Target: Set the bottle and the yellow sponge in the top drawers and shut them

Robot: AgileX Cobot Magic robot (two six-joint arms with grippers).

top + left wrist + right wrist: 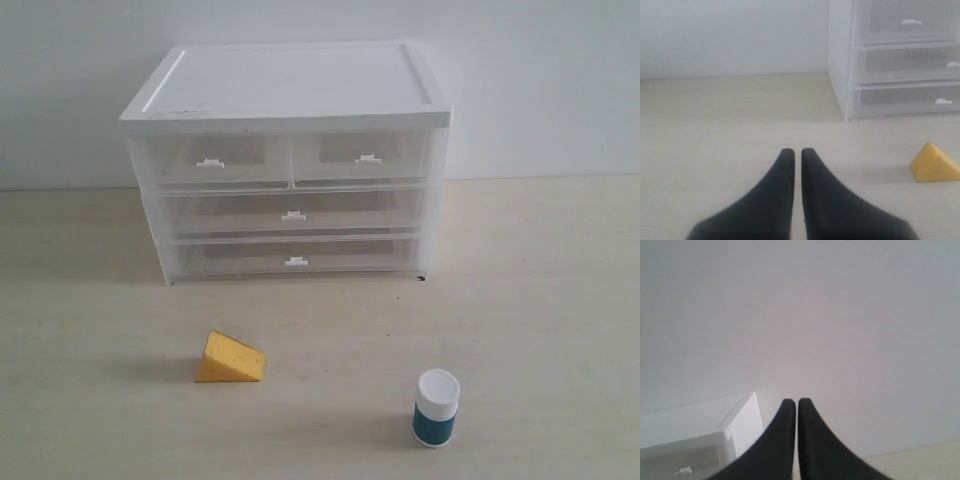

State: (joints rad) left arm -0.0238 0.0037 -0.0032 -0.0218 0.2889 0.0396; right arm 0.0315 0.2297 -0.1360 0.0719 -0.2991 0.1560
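The bottle (436,407) stands upright on the table (560,300), teal-blue with its white cap on top, towards the front and to the right in the exterior view. The yellow sponge (229,359) lies on the same table well apart from it, further left and a little nearer the drawers, resting on a flat face with its wedge sloping down to the right. Nothing touches either of them.

Behind both stands a white translucent drawer unit (290,95). In its upper row, the left top drawer (215,160) and the right top drawer (362,157) sit side by side, both pushed in flush, each with a small white tab handle. Below them the two full-width drawers (292,228) are likewise shut. A pale wall (540,80) rises behind the unit.

In the left wrist view the left gripper (797,152) hangs over bare table with its black fingers together and nothing between them; the sponge (935,163) lies off to one side of it, apart, with the unit beyond. In the right wrist view the right gripper (797,402) also has its fingers pressed together and empty, pointing towards the wall above a corner of the unit (700,420).
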